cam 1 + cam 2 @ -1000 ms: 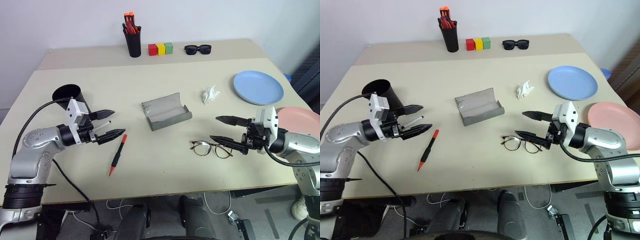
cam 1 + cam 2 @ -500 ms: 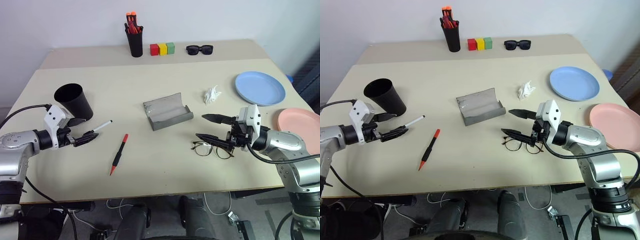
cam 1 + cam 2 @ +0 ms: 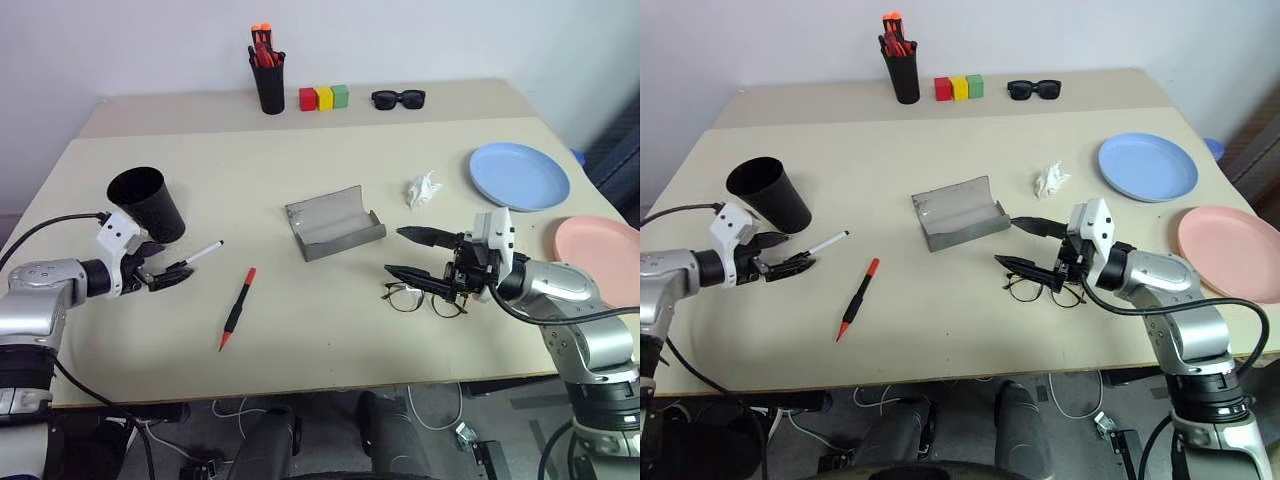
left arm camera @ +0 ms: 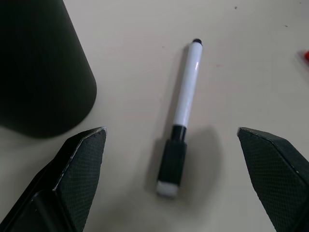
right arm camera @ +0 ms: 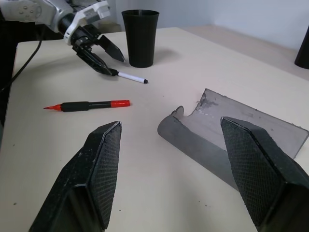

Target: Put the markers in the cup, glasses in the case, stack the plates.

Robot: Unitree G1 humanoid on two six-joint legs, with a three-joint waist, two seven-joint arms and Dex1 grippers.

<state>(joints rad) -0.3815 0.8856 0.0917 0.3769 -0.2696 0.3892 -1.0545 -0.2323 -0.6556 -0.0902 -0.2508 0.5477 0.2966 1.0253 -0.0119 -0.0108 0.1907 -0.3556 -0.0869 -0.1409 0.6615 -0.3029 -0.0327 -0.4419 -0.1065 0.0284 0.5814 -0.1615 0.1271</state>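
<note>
Red-ended marker point(image 3: 237, 308) lies on the table point(image 3: 300, 370) near left of centre, untouched. Glasses point(image 3: 420, 298) lie near right, directly under the right gripper point(image 3: 404, 252), whose fingers are spread with nothing held. Left gripper point(image 3: 172, 273) at left edge, released, straddling the capped end of a white marker point(image 3: 200, 254) lying flat. Black cup point(image 3: 147, 204) stands upright just beyond it. Grey case point(image 3: 333, 223) lies open at centre. Crumpled tissue point(image 3: 422, 188) right of it. Pink plate point(image 3: 597, 247) at right edge, blue plate point(image 3: 518, 176) farther, apart. Far edge: pen holder point(image 3: 267, 78), coloured blocks point(image 3: 323, 97), sunglasses point(image 3: 398, 98).
</note>
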